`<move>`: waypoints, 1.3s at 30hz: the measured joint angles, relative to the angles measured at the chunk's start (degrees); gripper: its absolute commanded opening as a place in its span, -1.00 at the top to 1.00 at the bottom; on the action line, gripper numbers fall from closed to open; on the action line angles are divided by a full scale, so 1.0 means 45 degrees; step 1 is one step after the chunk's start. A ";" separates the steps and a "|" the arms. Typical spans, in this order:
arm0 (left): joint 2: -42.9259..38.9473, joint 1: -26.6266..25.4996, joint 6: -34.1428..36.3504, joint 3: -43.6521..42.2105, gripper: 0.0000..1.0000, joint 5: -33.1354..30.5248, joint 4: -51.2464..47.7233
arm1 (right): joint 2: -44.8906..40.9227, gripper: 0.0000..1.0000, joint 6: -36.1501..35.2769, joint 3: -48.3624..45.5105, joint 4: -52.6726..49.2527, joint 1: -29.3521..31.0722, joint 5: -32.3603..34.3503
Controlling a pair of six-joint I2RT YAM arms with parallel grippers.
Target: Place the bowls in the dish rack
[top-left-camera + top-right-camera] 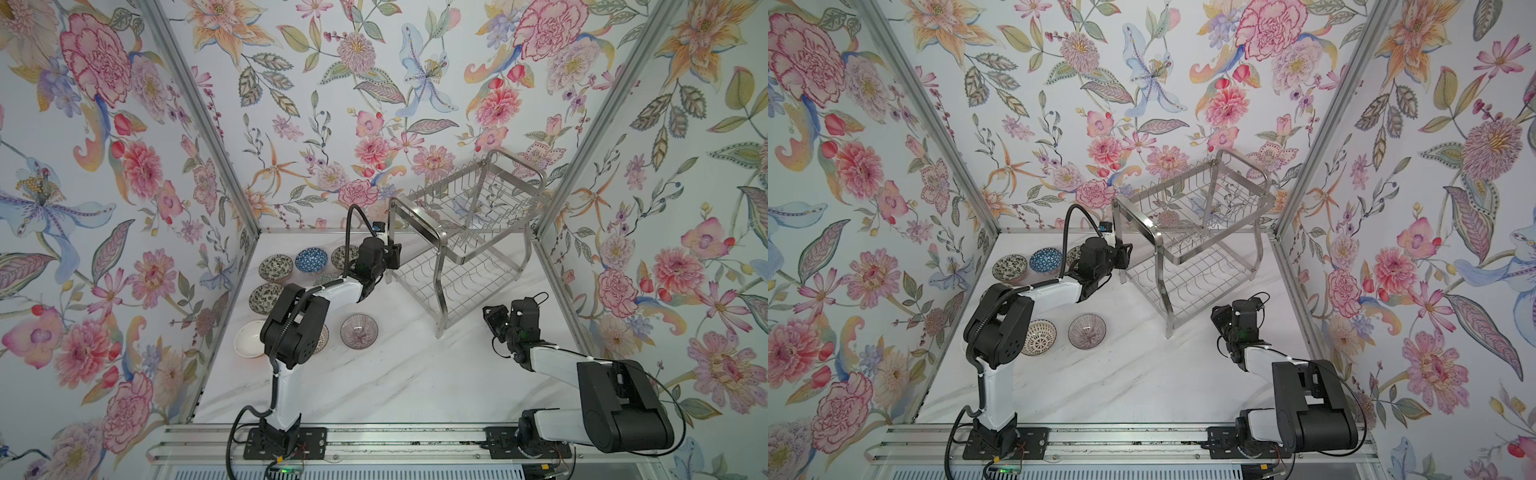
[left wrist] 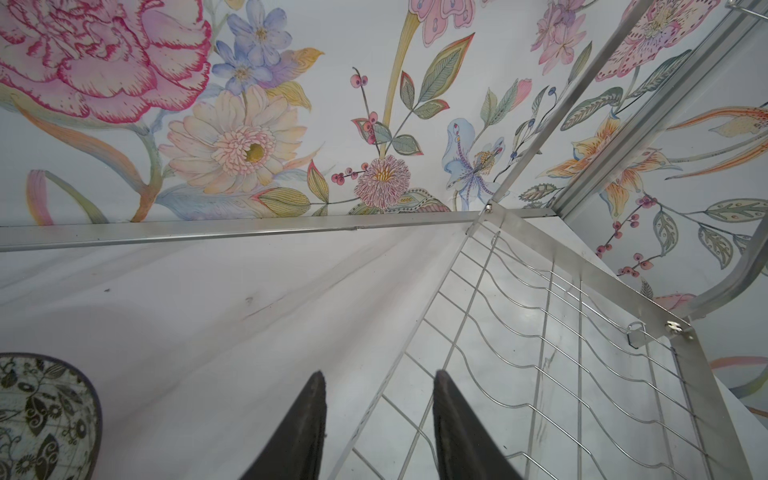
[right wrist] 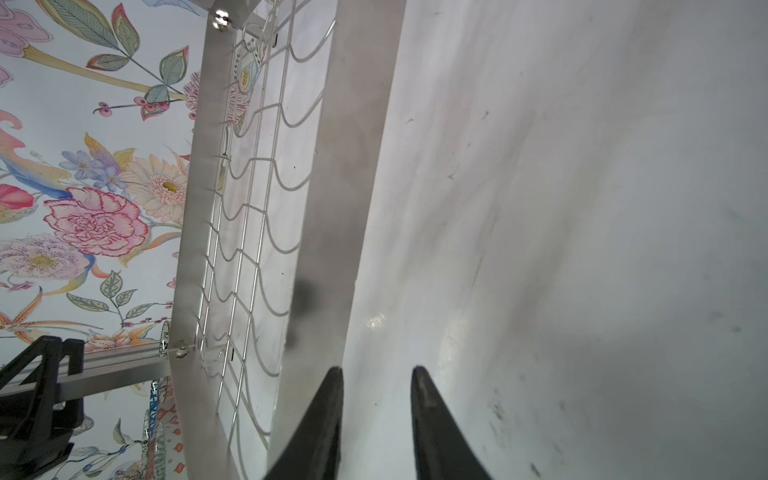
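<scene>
The steel dish rack (image 1: 465, 249) (image 1: 1192, 245) stands at the back right, and both wire tiers are bare. Several bowls sit on the table's left side: a blue one (image 1: 311, 260) (image 1: 1045, 260), black-white ones (image 1: 276, 268) (image 1: 266, 297) (image 1: 1039, 337), a white one (image 1: 249, 338) and a purple one (image 1: 359, 330) (image 1: 1086, 331). My left gripper (image 1: 394, 254) (image 1: 1126, 255) (image 2: 379, 376) is open and empty beside the rack's left leg, over the lower tier's edge (image 2: 540, 332). A black-white bowl (image 2: 41, 415) lies to its side. My right gripper (image 1: 491, 314) (image 1: 1221, 313) (image 3: 378, 370) is open and empty, low by the rack's front leg (image 3: 345, 208).
Floral walls with aluminium corner posts (image 1: 582, 174) close in the marble table (image 1: 395, 374) on three sides. A rail (image 1: 374, 440) carrying both arm bases runs along the front edge. The left arm's elbow (image 1: 295, 328) hides part of one bowl.
</scene>
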 measured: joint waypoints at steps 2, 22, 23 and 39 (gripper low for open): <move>0.0015 0.0078 0.0068 0.0039 0.06 0.0092 -0.0019 | 0.0000 0.34 0.0000 0.0000 -0.0010 0.0165 0.0073; -0.2569 0.0272 0.0860 -0.2497 -0.99 0.0131 -0.0223 | 0.0044 -0.86 -0.1695 0.1506 -0.1409 -0.2108 -0.1277; -0.2837 0.0272 0.0860 -0.2778 -0.99 0.0107 -0.0223 | 0.0102 -0.95 -0.1763 0.1710 -0.1428 -0.2239 -0.1379; -0.7096 -0.1447 -0.0962 -0.7825 -0.99 -0.0141 0.0423 | 0.4721 -0.73 -0.1841 0.4206 0.0029 -0.3861 -0.3274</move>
